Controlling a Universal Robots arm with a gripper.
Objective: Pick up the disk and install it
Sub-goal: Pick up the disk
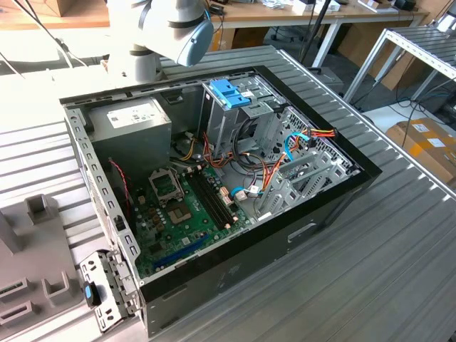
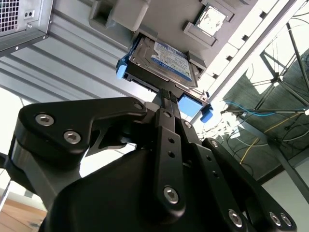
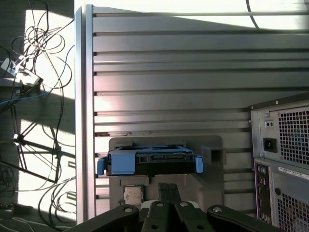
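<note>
The disk (image 2: 161, 58) is a grey metal drive with a blue label, held in light-blue carrier rails. It rests in a grey holder block (image 3: 212, 145) on the slatted table, beside the back of the computer case (image 3: 282, 159). In both wrist views my gripper (image 2: 166, 94) reaches toward the disk's near edge. Its two thin black fingers (image 3: 163, 191) lie pressed together with nothing between them, tips well above the disk (image 3: 149, 162). In the exterior view the arm (image 1: 171, 28) stands behind the open case (image 1: 320, 214).
Inside the open case are a motherboard (image 1: 185, 206), a power supply (image 1: 135, 121) and a metal drive cage with a blue handle (image 1: 231, 92). A small chip (image 3: 133, 194) sits in the holder near the disk. Loose cables (image 3: 34, 87) lie on the floor past the table edge.
</note>
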